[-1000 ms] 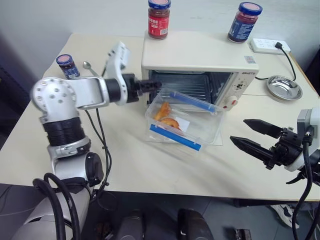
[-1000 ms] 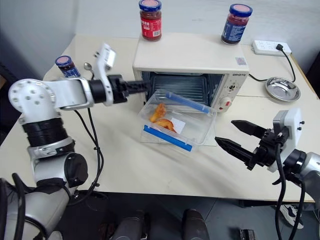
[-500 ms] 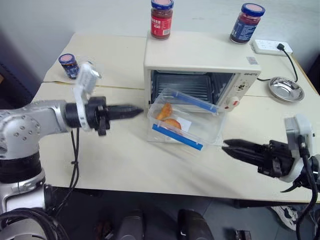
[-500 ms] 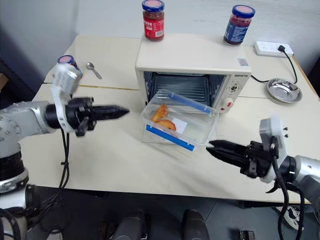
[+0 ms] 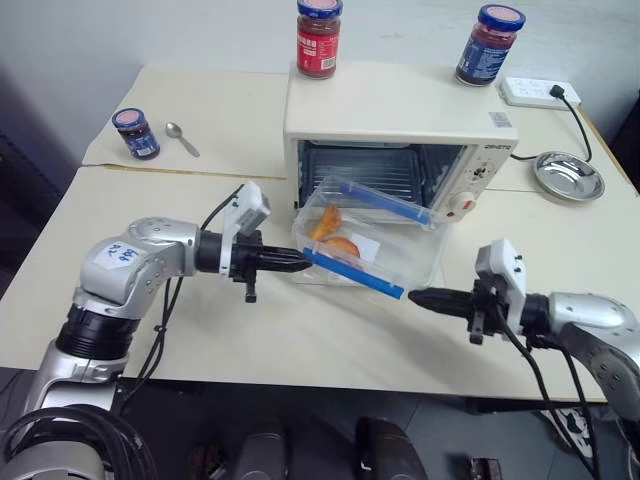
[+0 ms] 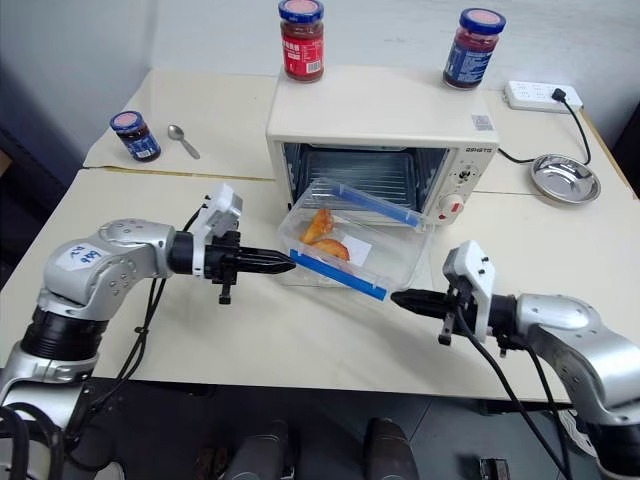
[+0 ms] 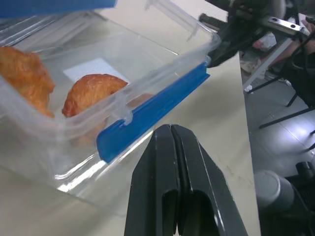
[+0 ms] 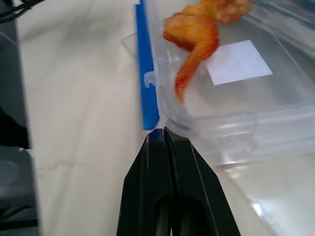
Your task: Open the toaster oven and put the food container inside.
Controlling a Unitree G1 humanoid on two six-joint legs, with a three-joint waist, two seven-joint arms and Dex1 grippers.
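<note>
Now: food container [image 5: 368, 238] tipped on toaster oven [image 5: 400, 140] door, half in front of the open mouth. Left gripper [image 5: 300, 262] at nine o'clock, right gripper [image 5: 418, 297] at four o'clock, both pinched together, holding nothing, tips by the corners, likely for pushing inside. Label writing too small for reading.

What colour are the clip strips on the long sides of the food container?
Blue. The clip strips on the clear food container show best in the left wrist view.
</note>
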